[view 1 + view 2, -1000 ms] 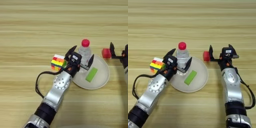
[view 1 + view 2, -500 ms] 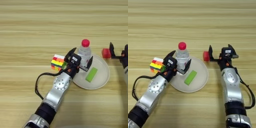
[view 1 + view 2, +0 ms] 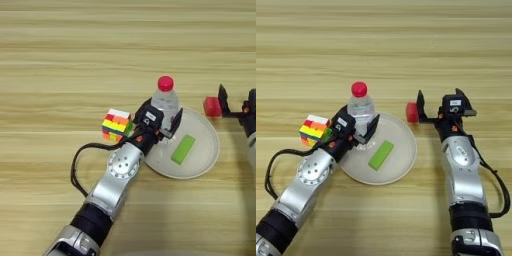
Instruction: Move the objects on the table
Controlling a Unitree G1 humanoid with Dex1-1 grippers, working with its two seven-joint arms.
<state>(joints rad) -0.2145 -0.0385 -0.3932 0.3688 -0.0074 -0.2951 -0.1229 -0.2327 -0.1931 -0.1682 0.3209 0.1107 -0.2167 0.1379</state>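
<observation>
Light wooden table (image 3: 384, 45) with long grain stripes fills the view. Nearest, the left gripper (image 3: 358, 132) reaches up from the lower left, its 2 black fingers spread either side of the upright water bottle (image 3: 360, 107) at the plate (image 3: 406, 160) rim; whether they press it I cannot tell. The puzzle cube (image 3: 313, 129) sits just left of that wrist. The right gripper (image 3: 438, 104), fingers apart, is beside a red block (image 3: 412, 112).

All you've got for a backdrop is the desk (image 3: 65, 55): light yellowish wood, long grain stripes running left to right, filling both views edge to edge. Lighting's soft and even, so you only get faint shadows.
</observation>
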